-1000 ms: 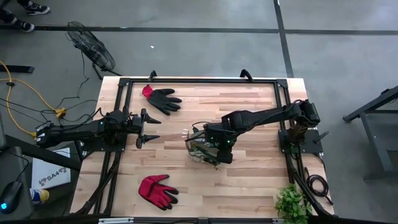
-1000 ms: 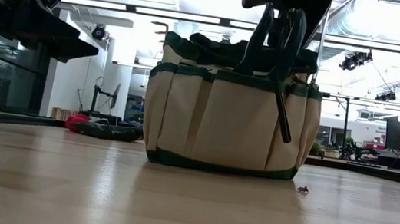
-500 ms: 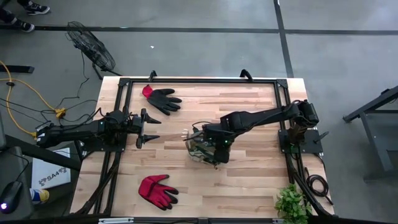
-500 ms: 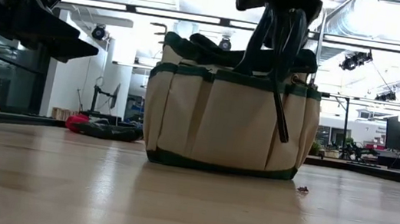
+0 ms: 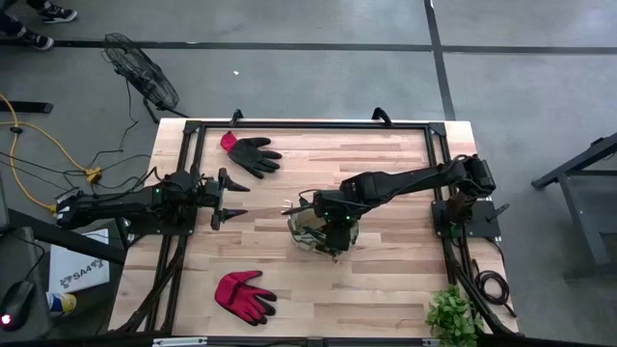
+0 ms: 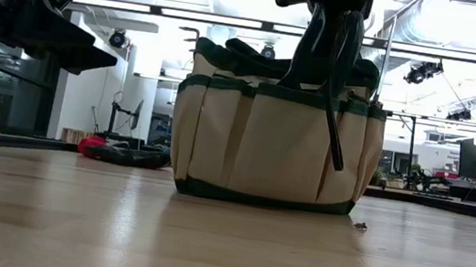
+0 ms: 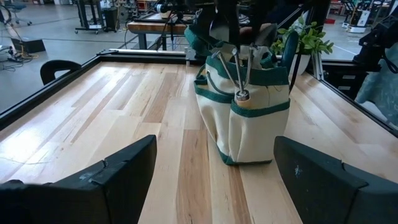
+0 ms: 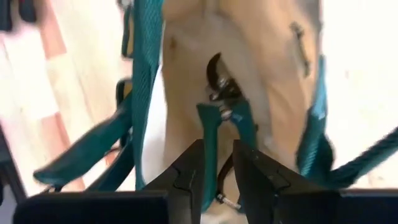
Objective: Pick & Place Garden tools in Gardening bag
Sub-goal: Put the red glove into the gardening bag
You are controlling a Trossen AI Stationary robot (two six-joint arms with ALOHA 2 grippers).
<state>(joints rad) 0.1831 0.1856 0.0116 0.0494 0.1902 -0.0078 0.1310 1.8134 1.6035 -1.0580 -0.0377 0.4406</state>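
Observation:
The olive-tan gardening bag (image 5: 310, 231) (image 6: 264, 146) stands upright on its base at mid-table. My right gripper (image 5: 335, 222) (image 8: 217, 171) hangs over its mouth, pointing steeply down, slightly open above a green-handled pruner (image 8: 221, 102) whose dark blades point into the bag. A silver-tined tool (image 7: 240, 74) stands handle-down in an outer pocket. A black-and-red glove (image 5: 251, 151) lies flat at the far left and a red glove (image 5: 243, 295) near the front left. My left gripper (image 5: 224, 200) (image 7: 214, 180) waits open at the left side, pointing at the bag. My right gripper grips neither green handle of the pruner (image 8: 210, 134) with its two fingers, which come from above and slant down toward them. The pruner lies loose below the fingers, blades down inside the bag's opening, between the green loop handles.
A leafy green plant (image 5: 451, 313) stands at the table's near right corner. A black frame (image 5: 308, 125) runs around the tabletop. Bare wood lies between the bag and both gloves.
My right gripper has stayed over the bag's mouth and has tipped and turned a little, its fingers swinging slightly toward the table's left side. The bag and the gloves have kept their places.

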